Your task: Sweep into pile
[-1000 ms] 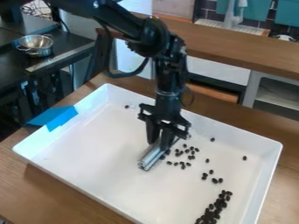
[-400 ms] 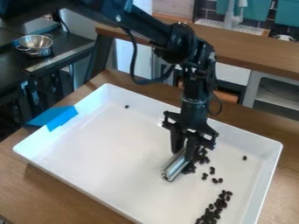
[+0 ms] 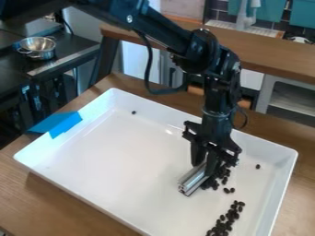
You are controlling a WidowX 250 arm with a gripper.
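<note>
- Bar [image 3: 193,179]: ridged metal, clamped between the two fingers of the gripper [image 3: 203,168]; it lies low over the floor of the tray [image 3: 123,152].
- Beans: dark, small. One group [image 3: 221,177] lies beside the bar; the main pile [image 3: 224,220] is at the near side of the tray. One stray [image 3: 258,166] lies apart near a side wall, another [image 3: 133,112] near the far wall.
- Handling, beans: probably light, hard and dry; likely to roll or skid on the smooth tray. Push slowly; do not pinch singly.
- Handling, bar: likely stiff and fairly light. Grip across its width, as at present. A tight clamp should do no harm; a loose one may let it twist.
- Contact: keep the long side flat and low. If it tilts, beans may slip under or around the ends.
</note>
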